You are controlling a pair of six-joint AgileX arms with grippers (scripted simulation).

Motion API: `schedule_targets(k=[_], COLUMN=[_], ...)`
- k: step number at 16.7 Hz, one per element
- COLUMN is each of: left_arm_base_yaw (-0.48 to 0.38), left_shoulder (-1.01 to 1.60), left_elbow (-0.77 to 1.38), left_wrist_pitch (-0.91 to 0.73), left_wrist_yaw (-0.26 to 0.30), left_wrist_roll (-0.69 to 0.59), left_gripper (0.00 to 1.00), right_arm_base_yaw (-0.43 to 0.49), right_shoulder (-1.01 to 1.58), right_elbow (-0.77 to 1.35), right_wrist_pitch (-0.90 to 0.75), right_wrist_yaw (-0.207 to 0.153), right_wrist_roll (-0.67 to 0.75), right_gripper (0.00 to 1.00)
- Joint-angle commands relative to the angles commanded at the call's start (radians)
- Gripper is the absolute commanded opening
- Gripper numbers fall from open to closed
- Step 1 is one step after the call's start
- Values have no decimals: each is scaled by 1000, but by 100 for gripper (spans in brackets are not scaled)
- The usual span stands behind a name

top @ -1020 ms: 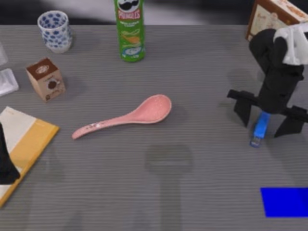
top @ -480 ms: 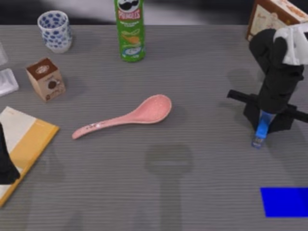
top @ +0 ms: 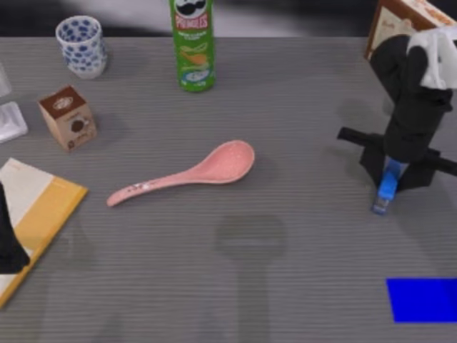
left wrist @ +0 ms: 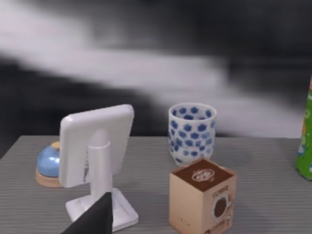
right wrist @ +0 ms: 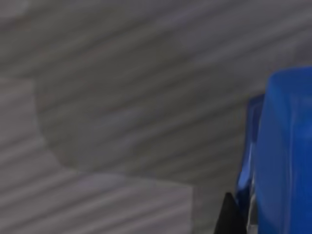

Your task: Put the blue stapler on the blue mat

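The blue stapler (top: 386, 191) lies at the table's right side, its darker tip pointing toward the front edge. My right gripper (top: 392, 174) comes down on it from above and is shut on its rear half. The right wrist view shows the blue stapler (right wrist: 285, 156) close up over the grey table. Whether the stapler still touches the table I cannot tell. The blue mat (top: 423, 299) lies flat at the front right corner, well in front of the stapler. My left gripper (top: 7, 246) is parked at the left edge.
A pink spoon (top: 186, 174) lies mid-table. A green chips can (top: 193, 44), a blue-dotted cup (top: 82, 46) and a coffee box (top: 68, 118) stand at the back left. A carton (top: 400, 25) stands behind my right arm. A yellow-and-white book (top: 36, 211) lies at the left.
My right gripper's fingers, spread wide on either side of the stapler a second ago, have drawn in and shut on it. The stapler has shifted only slightly.
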State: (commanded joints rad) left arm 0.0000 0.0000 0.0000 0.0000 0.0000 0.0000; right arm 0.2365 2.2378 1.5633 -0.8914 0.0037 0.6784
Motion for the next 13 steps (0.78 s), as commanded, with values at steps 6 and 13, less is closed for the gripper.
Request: schedule_targets(k=[6,13], left_arm_base_yaw=[0,0], left_shoulder=[0,0], left_elbow=[0,0], left_wrist_pitch=[0,0], left_wrist_yaw=[0,0], left_wrist_roll=[0,0], left_gripper=[100,100], right_arm_base_yaw=[5,1], right_shoulder=[-87,-107], right_elbow=[155,181], right_wrist_pitch=[-262,-295], right_wrist_yaw=[-1,-1], right_wrist_roll=[-2,-3], right_gripper=[0,0])
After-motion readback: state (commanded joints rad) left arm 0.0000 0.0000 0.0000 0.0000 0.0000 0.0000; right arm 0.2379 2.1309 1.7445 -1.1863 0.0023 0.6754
